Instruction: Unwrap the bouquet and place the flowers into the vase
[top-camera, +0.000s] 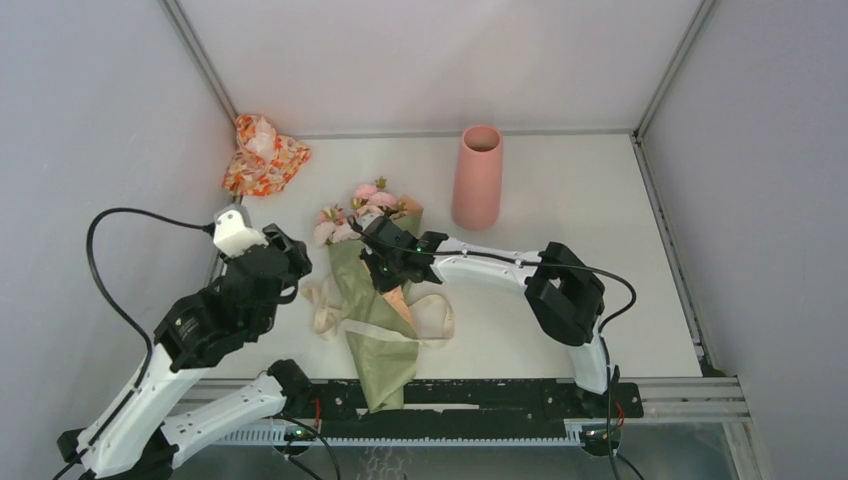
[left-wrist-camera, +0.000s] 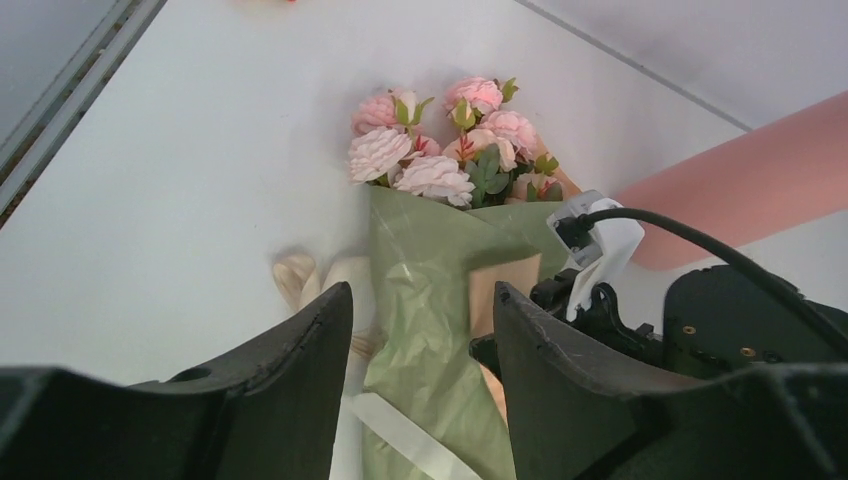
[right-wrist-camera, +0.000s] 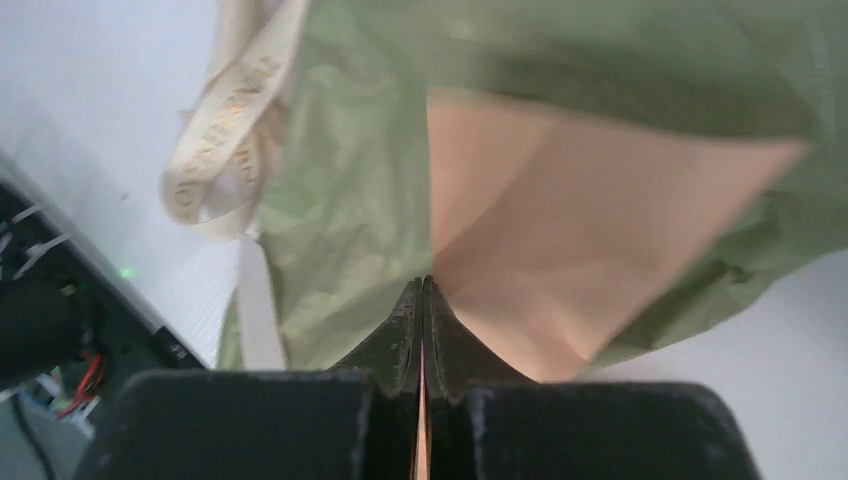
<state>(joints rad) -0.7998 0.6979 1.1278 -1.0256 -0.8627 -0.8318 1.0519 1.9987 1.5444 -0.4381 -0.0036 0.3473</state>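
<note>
Right wrist view: the right gripper (right-wrist-camera: 422, 285) has its jaws pressed together at the seam where the olive-green wrap meets the tan-orange paper (right-wrist-camera: 590, 230). A thin peach sliver shows between the fingers, so a single layer of that sheet appears to be pinched. The left gripper (left-wrist-camera: 420, 295) hovers to the left of the wide half of the bouquet (top-camera: 375, 335) with its jaws partly apart and nothing between them.

The bouquet lies flat on the table (top-camera: 580, 220), with its stem end towards the arm bases. The flowers (left-wrist-camera: 440, 150) sit at the far end, near the vase (top-camera: 478, 178), which stands upright and empty.

Hazards:
- Tearing. The grip is on thin paper near an edge. A sharp pull is likely to rip it rather than open the wrap.
- Dragging. Nothing pins the cone. A pull by the right arm may slide the whole bundle instead of unfolding it.
- Ribbon (right-wrist-camera: 215, 130). It loops loosely at both sides of the cone. Whether it still binds the wrap cannot be told. If it does, the paper will resist.
- Vase. The right forearm lies close beside it, so a wide swing could topple it.
</note>
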